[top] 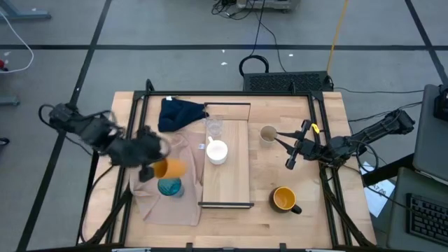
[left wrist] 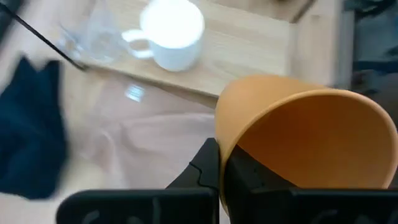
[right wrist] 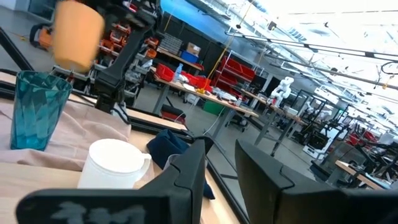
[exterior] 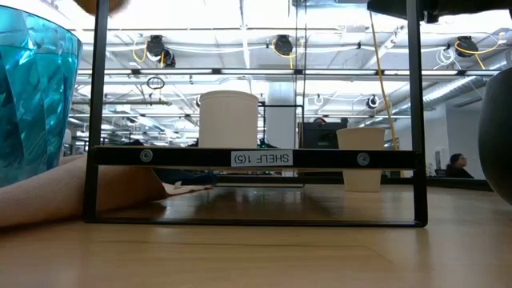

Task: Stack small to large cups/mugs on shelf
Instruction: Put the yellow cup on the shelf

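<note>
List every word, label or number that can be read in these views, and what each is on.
"SHELF 1(5)": a white sticker on the black front bar of the shelf, low view; it reads upside down there.
Papers by the table's right edge, high view: too small to read.
Nothing else legible.

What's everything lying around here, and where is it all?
Shelf: one, light wood with black frame, table centre.
Glass: one, clear, on the shelf's far end.
White mug: one, on the shelf beside the glass.
Beige cup: one, on the table right of the shelf.
Orange mug: one, dark handle, near right of the shelf.
Teal tumbler: one, on the beige cloth.
Dark cloth: one, blue, far left.
Left claw: shut on the small orange cup, above the cloth.
Right claw: empty, right of the shelf.
</note>
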`<state>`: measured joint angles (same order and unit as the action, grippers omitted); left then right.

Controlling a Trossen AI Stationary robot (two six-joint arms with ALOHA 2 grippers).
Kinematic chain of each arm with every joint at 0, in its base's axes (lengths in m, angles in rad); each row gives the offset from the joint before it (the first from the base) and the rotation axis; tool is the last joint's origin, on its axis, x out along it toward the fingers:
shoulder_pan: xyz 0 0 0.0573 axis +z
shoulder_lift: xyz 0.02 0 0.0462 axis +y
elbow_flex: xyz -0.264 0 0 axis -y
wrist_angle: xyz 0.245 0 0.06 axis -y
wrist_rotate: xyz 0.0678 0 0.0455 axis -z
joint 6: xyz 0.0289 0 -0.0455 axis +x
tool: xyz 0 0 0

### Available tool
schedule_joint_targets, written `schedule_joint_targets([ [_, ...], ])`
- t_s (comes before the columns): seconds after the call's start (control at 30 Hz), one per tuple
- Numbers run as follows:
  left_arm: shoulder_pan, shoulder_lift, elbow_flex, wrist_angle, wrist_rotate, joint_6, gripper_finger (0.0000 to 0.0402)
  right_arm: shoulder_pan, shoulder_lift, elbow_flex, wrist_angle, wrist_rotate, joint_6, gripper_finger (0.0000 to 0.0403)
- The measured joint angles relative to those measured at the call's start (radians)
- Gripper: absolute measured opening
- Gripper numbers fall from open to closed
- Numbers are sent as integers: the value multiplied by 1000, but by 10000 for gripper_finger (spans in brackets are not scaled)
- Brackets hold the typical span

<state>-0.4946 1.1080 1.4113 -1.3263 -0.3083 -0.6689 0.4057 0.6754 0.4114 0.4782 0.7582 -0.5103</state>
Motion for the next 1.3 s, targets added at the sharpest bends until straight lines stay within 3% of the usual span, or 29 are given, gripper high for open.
schedule_joint_targets([
  [0.23,273,112,113,52,174,365,2,0,0,0,-15,0,0,82],
  [0.53,464,309,193,44,402,601,1,0,0,0,-19,0,-1,82],
  [0.67,499,393,219,20,489,665,1,0,0,0,-19,0,-1,82],
  [0.97,505,524,320,-33,563,745,1,0,0,0,-20,1,0,82],
  [1.3,498,630,347,-26,573,800,1,0,0,0,-61,4,0,82],
])
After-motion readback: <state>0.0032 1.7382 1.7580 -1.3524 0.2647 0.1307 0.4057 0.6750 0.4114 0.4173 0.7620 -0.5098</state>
